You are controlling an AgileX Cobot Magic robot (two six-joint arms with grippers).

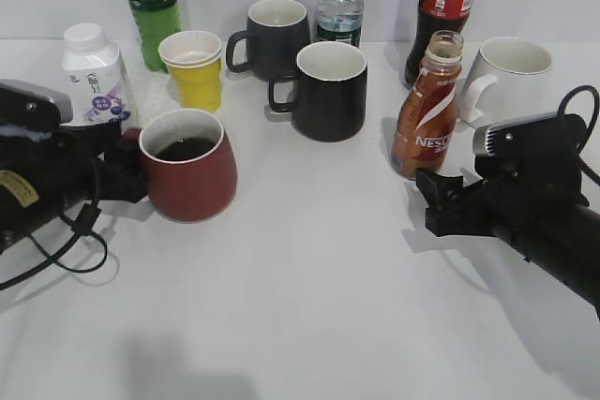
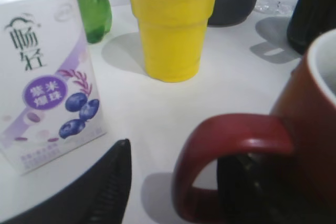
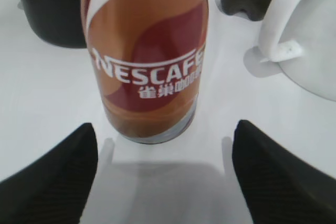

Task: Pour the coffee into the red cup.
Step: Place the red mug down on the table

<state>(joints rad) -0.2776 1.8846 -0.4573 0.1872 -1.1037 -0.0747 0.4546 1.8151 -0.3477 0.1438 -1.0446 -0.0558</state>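
Coffee [image 1: 186,148] lies dark inside the red cup [image 1: 192,180], which stands on the white bench [image 1: 309,306] at near left, its loop handle [image 2: 231,153] turned toward the left tool [image 1: 127,170]. In the left wrist view one black finger [image 2: 100,192] sits just beside the handle and a dark shape shows through the loop, but whether this tool grips the handle I cannot tell. At near right, the right tool [image 3: 165,174] is spread wide and holds nothing, its two black fingers [image 3: 50,179] apart on either side of the Nescafe bottle [image 3: 147,56], just short of it. That bottle stands upright with no cap, white "NESCAFE" lettering over Chinese characters on its brown and red label. Behind the red cup stand a white yogurt bottle [image 2: 44,72] with blueberries and a purple Chinese label, and stacked yellow paper cups [image 1: 194,67]. Farther back are two black mugs [image 1: 323,91], a white mug [image 1: 511,77], a green soda bottle [image 1: 150,2], a clear water bottle [image 1: 339,7] and a red-labelled cola bottle [image 1: 441,11].
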